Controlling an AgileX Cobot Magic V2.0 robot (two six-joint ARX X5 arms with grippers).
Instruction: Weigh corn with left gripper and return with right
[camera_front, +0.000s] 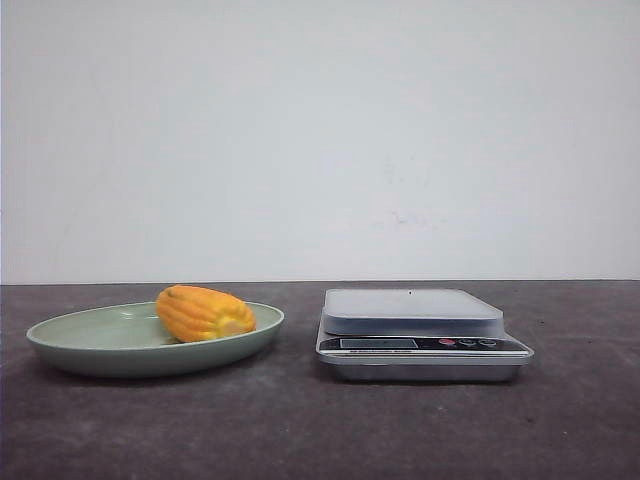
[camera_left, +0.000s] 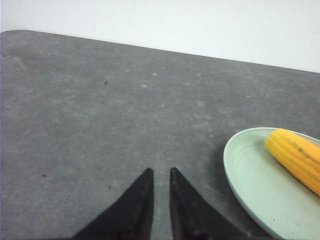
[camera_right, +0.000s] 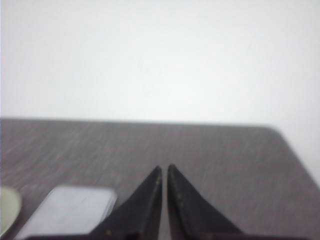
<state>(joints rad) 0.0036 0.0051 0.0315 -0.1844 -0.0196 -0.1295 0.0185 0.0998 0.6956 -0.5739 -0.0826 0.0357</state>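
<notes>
The corn (camera_front: 203, 312) is a short yellow-orange cob lying on the right part of the pale green plate (camera_front: 70, 335), left of the scale (camera_front: 420, 333). The scale's silver platform (camera_front: 410, 308) has nothing on it. In the left wrist view the corn (camera_left: 297, 156) lies in the plate (camera_left: 245, 175), off to one side of my left gripper (camera_left: 161, 171), whose fingers stand nearly together with nothing between them, above bare table. My right gripper (camera_right: 164, 167) is shut and empty, with the scale (camera_right: 75, 210) beside it. Neither gripper shows in the front view.
The table (camera_front: 300, 430) is dark grey, with a white wall behind it. Its far edge and a rounded corner show in the left wrist view (camera_left: 15, 33). The plate's rim (camera_right: 7, 210) shows at the edge of the right wrist view.
</notes>
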